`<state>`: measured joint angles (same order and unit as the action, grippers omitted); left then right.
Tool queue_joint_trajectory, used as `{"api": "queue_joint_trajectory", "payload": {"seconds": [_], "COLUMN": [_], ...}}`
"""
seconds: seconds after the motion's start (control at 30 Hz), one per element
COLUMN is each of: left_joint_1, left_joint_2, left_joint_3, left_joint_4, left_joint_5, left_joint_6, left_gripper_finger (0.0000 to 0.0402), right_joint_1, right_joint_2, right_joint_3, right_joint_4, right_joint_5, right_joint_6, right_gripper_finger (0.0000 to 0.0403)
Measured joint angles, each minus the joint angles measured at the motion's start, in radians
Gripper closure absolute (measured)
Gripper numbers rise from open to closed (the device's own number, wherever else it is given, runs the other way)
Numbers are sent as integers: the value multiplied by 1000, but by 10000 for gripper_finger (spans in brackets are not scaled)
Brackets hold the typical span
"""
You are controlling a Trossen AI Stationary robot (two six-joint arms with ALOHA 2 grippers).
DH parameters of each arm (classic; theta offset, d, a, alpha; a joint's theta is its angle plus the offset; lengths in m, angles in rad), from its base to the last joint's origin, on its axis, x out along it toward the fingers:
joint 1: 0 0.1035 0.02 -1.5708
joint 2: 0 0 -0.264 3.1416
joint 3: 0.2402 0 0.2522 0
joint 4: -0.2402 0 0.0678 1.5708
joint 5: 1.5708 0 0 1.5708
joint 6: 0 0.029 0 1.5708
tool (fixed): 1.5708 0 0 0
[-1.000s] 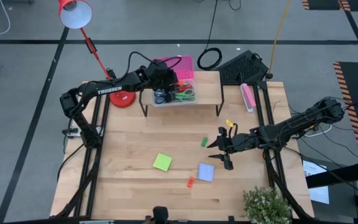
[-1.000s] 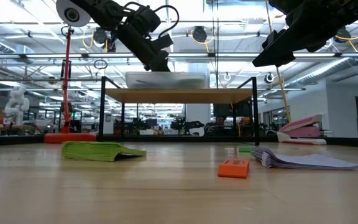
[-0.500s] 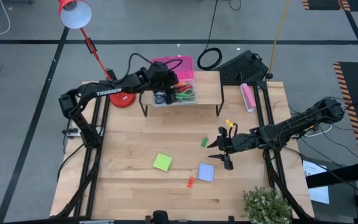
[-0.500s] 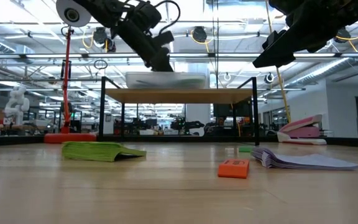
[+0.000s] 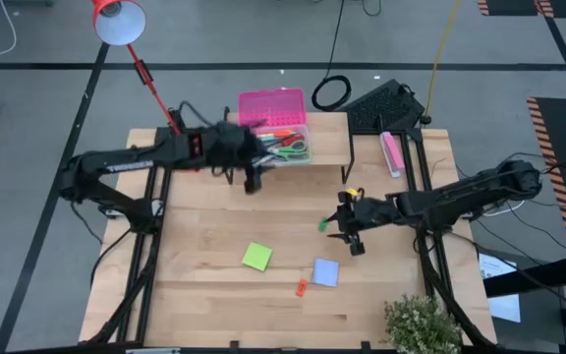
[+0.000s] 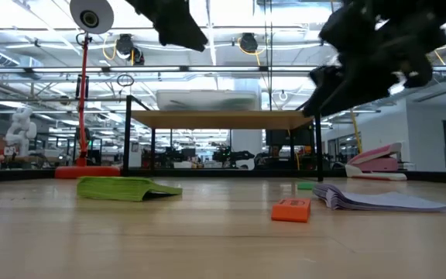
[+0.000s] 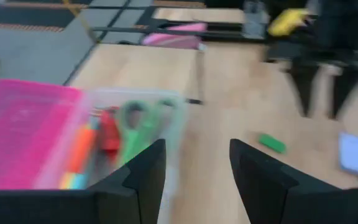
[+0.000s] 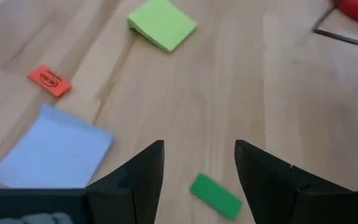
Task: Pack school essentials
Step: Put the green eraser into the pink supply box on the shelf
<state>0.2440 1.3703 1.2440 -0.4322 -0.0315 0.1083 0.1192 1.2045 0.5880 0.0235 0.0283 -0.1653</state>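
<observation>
Working over a wooden table [image 5: 204, 256], largest thing in sight. At its far side, on a low raised shelf [image 5: 327, 138], sits the clear box [image 5: 278, 147] with its pink lid [image 5: 272, 106] swung back; scissors [image 7: 138, 121] and pens lie inside. My left gripper [image 5: 253, 183] hangs just beside the box, fingers parted, holding nothing. My right gripper [image 5: 345, 234] hovers over mid-table, fingers apart and empty, the green eraser [image 8: 215, 195] lying between them below. Green sticky pad [image 5: 256, 257] and lavender sticky pad [image 5: 325, 272] rest apart nearer the front. Red eraser [image 5: 302, 287] lies just beside the lavender pad.
</observation>
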Motion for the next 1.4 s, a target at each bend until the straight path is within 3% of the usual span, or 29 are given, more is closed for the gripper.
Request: {"api": "queue_joint_trajectory", "payload": {"seconds": [0.2,0.37,0.5,0.77,1.2,1.4], "left_joint_1": [-127,-151,-153,-173,-180,-181], "left_joint_2": [-31,-31,-30,-30,-30,-30], "left_joint_3": [-106,-131,-137,-137,-137,-137], "left_joint_4": [83,113,111,123,151,149], "left_joint_5": [-134,-146,-149,-148,-148,-145], "left_joint_6": [14,42,26,19,28,39], "left_gripper_finger": [220,220,220,220,220,220], "right_joint_1": [-183,-282,-337,-366,-389,-387], "right_joint_2": [111,213,297,370,471,471], "right_joint_3": [0,1,35,80,82,82], "right_joint_4": [29,154,158,57,59,42], "right_joint_5": [-268,-441,-533,-557,-556,-547], "right_joint_6": [-187,-256,-290,-379,-472,-432], "right_gripper_finger": [212,212,209,209,210,241]}}
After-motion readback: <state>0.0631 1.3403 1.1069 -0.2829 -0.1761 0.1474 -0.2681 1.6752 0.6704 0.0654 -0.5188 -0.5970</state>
